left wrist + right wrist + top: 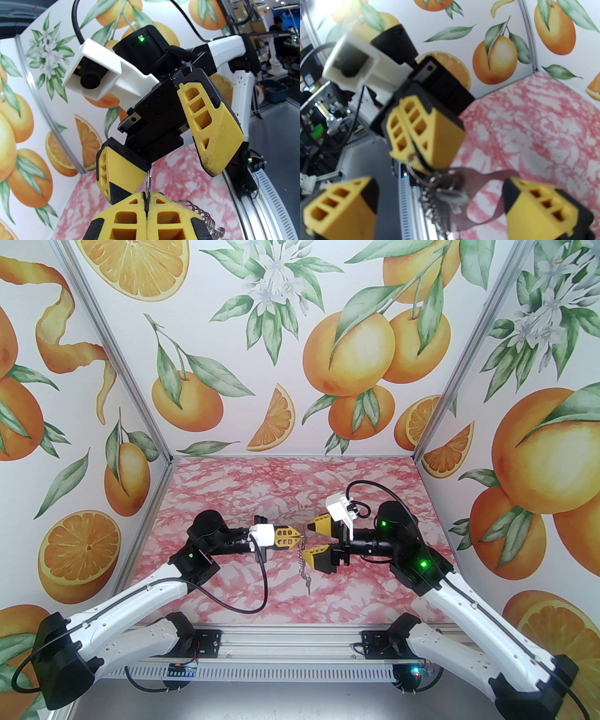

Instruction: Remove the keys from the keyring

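Note:
My left gripper is shut on a small silvery ring at the top of a hanging bunch. Below it, a chain of small rings dangles with a key at its lower end, just above the table. In the right wrist view the left gripper pinches that ring, and blurred keys hang beside the dark oblong keyring. My right gripper faces the left one, open, with one finger either side of the bunch and touching nothing. In the left wrist view the right gripper stands wide open.
The pink marbled table is walled by orange-print panels at the back and sides. An aluminium rail with the arm bases runs along the near edge. Both wrist cables loop near the grippers.

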You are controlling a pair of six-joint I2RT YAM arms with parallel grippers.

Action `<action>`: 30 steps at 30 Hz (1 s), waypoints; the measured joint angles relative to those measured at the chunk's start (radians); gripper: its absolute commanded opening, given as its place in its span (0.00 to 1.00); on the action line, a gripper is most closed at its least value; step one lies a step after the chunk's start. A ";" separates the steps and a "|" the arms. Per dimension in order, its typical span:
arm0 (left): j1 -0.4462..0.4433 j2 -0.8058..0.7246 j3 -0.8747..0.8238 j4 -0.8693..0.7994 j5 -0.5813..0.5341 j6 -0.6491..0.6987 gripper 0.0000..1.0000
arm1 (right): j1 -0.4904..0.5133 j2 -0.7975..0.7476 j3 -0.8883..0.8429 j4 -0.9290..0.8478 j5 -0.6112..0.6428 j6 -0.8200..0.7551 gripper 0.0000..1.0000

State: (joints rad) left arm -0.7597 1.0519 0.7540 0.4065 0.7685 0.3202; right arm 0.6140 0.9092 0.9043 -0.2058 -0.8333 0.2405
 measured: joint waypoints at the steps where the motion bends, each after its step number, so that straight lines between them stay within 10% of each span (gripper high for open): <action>1: 0.000 0.002 0.002 0.000 0.002 0.000 0.00 | 0.000 0.005 0.000 0.008 -0.006 0.009 0.93; 30: 0.000 0.031 0.007 0.000 -0.010 0.003 0.00 | 0.000 -0.027 -0.045 0.075 -0.098 0.145 0.80</action>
State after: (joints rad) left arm -0.7597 1.0824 0.7609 0.4068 0.7582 0.3229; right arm 0.6136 0.8825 0.8597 -0.1310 -0.9318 0.3851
